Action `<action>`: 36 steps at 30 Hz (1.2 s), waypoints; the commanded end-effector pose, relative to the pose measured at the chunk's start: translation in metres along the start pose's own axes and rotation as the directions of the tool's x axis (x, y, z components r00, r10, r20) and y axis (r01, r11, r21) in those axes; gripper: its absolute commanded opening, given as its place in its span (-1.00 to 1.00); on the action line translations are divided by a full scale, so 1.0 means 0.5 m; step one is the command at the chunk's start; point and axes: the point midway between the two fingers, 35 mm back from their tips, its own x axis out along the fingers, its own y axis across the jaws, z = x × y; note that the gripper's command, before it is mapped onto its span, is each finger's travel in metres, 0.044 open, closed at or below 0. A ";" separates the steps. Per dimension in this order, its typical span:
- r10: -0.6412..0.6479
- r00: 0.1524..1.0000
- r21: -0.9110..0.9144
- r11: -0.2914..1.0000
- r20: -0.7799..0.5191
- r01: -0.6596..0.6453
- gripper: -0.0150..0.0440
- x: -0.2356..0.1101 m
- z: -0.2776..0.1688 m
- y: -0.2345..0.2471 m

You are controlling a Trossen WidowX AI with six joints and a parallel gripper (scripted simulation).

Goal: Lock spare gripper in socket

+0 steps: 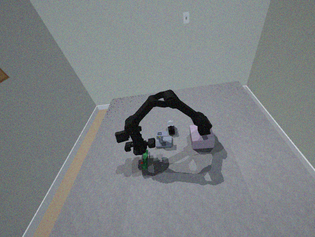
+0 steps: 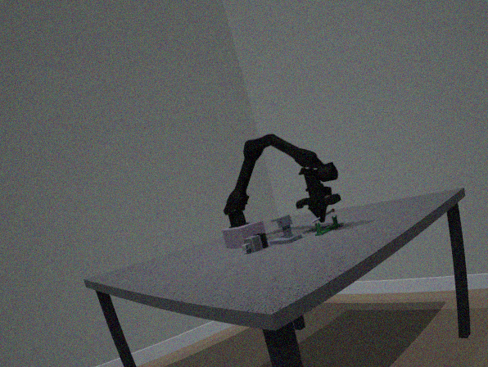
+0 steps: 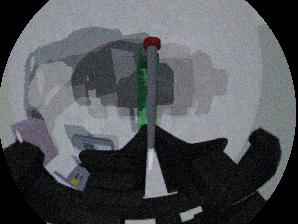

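The tool [image 3: 150, 137] is almost closed and holds the thin pin [image 3: 152, 90] above the green stand [image 1: 145, 156]. The pin could slip if it knocks the stand.

no readable text in any view

no letters, numbers, brand marks or signs can be read on anything shown. the small white wall plate [image 1: 186, 17] carries one dark spot, too small to make out. a tiny yellow mark on the pale grey block [image 3: 75, 177], left of the fingers in the wrist view, is only a blur.
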 end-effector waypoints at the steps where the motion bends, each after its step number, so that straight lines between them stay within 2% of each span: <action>1: 0.000 1.000 -0.006 1.000 -0.001 0.000 -0.49 0.010 -0.002 0.000; 15: 0.000 1.000 -0.005 1.000 0.000 0.000 -0.49 0.047 -0.004 0.000; 36: 0.000 1.000 -0.005 1.000 0.000 0.000 -0.49 0.047 -0.004 0.000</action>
